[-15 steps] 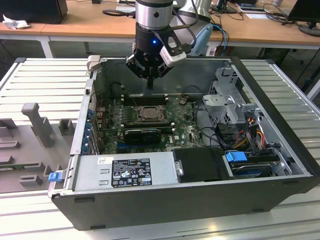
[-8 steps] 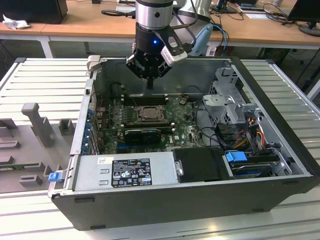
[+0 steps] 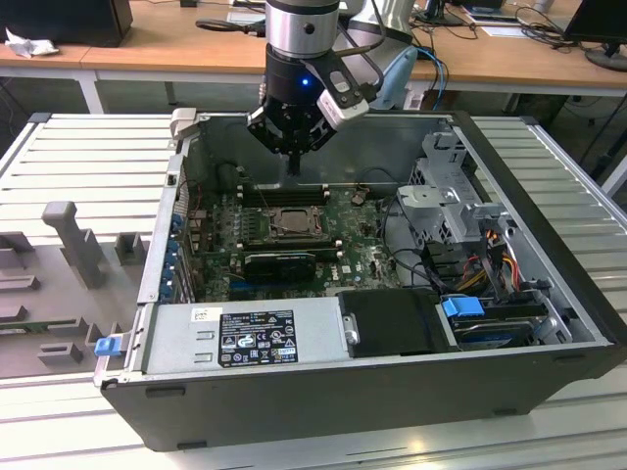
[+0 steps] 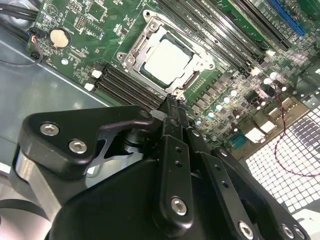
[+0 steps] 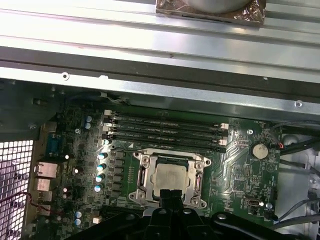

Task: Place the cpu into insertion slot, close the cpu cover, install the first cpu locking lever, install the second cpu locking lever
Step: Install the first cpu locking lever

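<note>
The cpu (image 4: 167,61) lies flat in the insertion slot (image 4: 131,59) on the green motherboard, its pale metal top showing. The cpu cover (image 4: 150,31), a silver frame, lies down around the chip, and its cut-out leaves the top bare. In the first wrist view the cpu (image 5: 169,179) sits inside the cover (image 5: 143,176). My gripper (image 4: 173,102) hangs above the board a little off the socket's edge, its two fingers pressed together with nothing between them. In the exterior view the gripper (image 3: 294,168) is over the memory slots just behind the cpu (image 3: 292,221).
Long black memory slots (image 5: 165,131) run beside the socket. A black expansion card (image 3: 279,262) lies in front of it, a coin battery (image 4: 59,36) to one side. The power supply (image 3: 245,333), drive cage (image 3: 443,201), cables (image 3: 490,257) and case walls (image 3: 323,122) hem the board in.
</note>
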Robot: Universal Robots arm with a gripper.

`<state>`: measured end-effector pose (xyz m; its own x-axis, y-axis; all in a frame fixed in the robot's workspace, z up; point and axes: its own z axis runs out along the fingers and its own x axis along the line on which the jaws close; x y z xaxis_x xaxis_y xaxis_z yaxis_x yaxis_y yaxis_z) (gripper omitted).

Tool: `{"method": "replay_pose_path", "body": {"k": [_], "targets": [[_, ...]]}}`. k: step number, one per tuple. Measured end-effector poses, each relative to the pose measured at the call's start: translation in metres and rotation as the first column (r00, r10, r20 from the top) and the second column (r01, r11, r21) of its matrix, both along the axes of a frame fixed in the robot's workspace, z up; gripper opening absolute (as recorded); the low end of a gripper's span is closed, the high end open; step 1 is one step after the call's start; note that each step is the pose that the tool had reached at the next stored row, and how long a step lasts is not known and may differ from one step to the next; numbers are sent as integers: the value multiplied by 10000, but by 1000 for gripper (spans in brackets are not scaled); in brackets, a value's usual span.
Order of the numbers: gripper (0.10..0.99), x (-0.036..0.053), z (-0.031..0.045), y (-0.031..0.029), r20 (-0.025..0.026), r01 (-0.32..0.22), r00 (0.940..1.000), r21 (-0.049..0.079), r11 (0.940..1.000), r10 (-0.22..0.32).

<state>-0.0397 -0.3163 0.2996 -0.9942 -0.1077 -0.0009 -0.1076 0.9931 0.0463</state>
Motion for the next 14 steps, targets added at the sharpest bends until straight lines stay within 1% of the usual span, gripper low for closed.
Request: {"method": "replay_pose_path", "body": {"k": [14], "targets": [[106,0,0,0,0,-350,9994,1,9994,350]]}}
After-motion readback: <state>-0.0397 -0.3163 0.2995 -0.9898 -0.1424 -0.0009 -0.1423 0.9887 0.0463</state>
